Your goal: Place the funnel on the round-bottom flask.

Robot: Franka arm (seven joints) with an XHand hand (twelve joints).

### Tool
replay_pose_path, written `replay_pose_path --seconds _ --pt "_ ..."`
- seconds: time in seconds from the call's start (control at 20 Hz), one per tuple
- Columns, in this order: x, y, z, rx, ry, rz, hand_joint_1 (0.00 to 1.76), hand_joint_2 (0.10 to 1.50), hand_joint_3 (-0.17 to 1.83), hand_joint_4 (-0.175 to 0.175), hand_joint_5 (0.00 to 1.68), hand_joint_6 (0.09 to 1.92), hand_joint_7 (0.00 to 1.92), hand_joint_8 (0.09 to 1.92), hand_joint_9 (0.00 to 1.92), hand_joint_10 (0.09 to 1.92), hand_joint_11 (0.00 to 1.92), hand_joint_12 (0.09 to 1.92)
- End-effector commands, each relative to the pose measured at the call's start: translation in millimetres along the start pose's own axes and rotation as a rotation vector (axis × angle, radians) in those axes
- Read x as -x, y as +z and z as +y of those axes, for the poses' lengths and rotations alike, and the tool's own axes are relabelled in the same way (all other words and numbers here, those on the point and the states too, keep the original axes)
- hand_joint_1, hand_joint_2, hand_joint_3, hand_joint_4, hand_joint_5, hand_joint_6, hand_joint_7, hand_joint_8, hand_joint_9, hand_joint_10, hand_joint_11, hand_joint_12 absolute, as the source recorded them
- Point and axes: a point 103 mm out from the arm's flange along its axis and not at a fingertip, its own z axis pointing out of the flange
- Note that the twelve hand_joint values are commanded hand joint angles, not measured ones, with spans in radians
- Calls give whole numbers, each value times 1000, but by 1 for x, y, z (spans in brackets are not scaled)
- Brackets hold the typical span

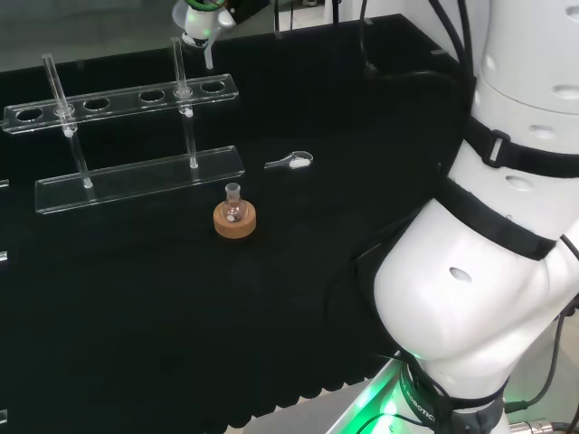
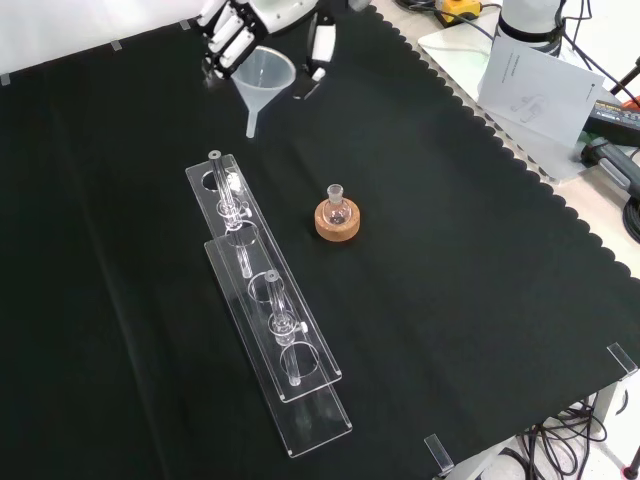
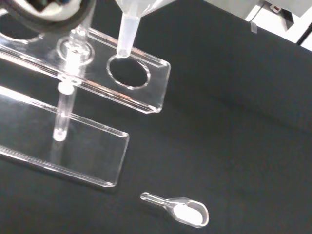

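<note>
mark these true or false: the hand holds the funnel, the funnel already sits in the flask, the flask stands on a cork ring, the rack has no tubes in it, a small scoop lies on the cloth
1. The hand holds the funnel. True.
2. The funnel already sits in the round-bottom flask. False: it hangs in the air near the end of the test tube rack, apart from the flask.
3. The flask stands on a cork ring. True.
4. The rack has no tubes in it. False: two glass tubes stand in it.
5. A small clear scoop lies on the cloth. True.
</note>
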Motion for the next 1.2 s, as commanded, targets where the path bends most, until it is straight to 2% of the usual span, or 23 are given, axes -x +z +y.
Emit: replay_pose_path --seconds 0.05,0.55,1.2 --pt "-19 21 -63 -61 56 -73 854 708 621 -48 540 87 550 737 869 567 462 1332" --pt "-36 49 -90 -116 70 -78 843 710 626 -46 545 87 549 738 872 565 463 1332" --pt "-63 88 -102 -171 31 -54 839 711 627 -46 549 87 549 739 874 563 465 1331"
